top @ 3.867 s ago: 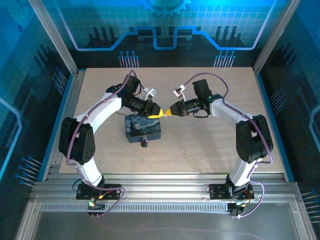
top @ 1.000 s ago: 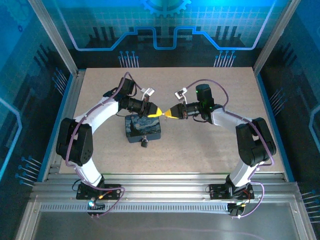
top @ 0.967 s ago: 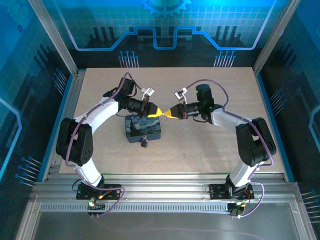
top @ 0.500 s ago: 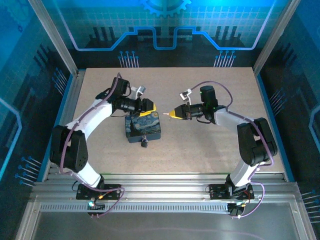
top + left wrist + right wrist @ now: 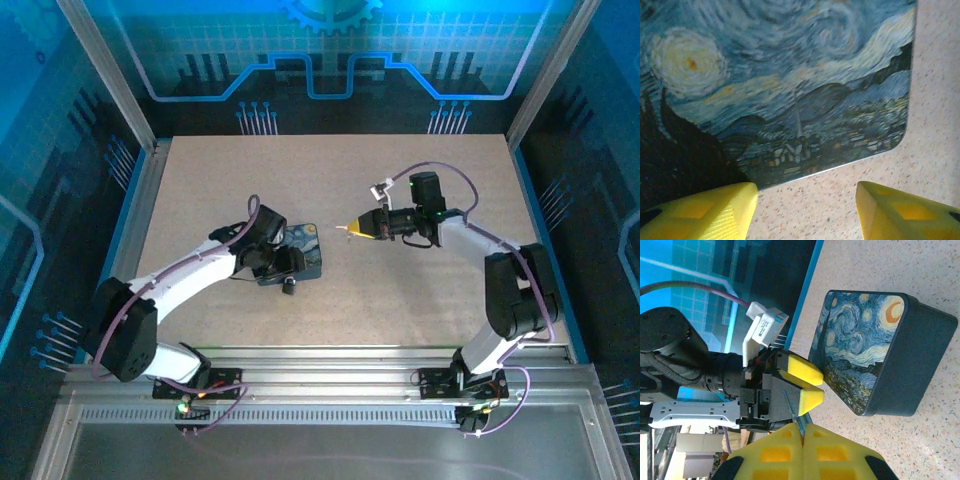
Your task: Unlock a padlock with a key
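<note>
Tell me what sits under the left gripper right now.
Below the open left gripper: a lid corner of the painted box and bare table. From above, the left arm covers most of the lid.

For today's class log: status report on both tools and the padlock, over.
Left tool open, over box lid. Right tool shut on key. Padlock at box's near side, clear of both.
</note>
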You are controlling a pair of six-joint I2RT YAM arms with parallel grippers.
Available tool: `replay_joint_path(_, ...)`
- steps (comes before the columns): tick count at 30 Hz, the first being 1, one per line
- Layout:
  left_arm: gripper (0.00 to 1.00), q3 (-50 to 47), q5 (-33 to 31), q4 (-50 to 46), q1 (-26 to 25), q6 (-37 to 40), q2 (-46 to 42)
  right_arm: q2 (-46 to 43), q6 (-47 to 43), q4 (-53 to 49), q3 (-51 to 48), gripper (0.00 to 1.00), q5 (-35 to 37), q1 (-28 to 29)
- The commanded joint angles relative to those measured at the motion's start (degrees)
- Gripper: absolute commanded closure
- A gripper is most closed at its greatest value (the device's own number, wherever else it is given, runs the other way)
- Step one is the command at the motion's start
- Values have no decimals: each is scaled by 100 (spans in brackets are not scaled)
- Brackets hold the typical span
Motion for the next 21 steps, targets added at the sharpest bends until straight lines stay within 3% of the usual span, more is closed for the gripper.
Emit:
replay_joint_path(1,41,-367,-941,140,-275,-152,163,-300,-229,-371,51,100,34,-51)
replay_joint_path(10,41,-231,-1416,119,-782,-80,546,-560,-232,-473,-57,100,135,-52)
replay_joint_path(21,39,805,-1434,21,-471,413,1582,-568,-289,-618,-135,100,185,-44)
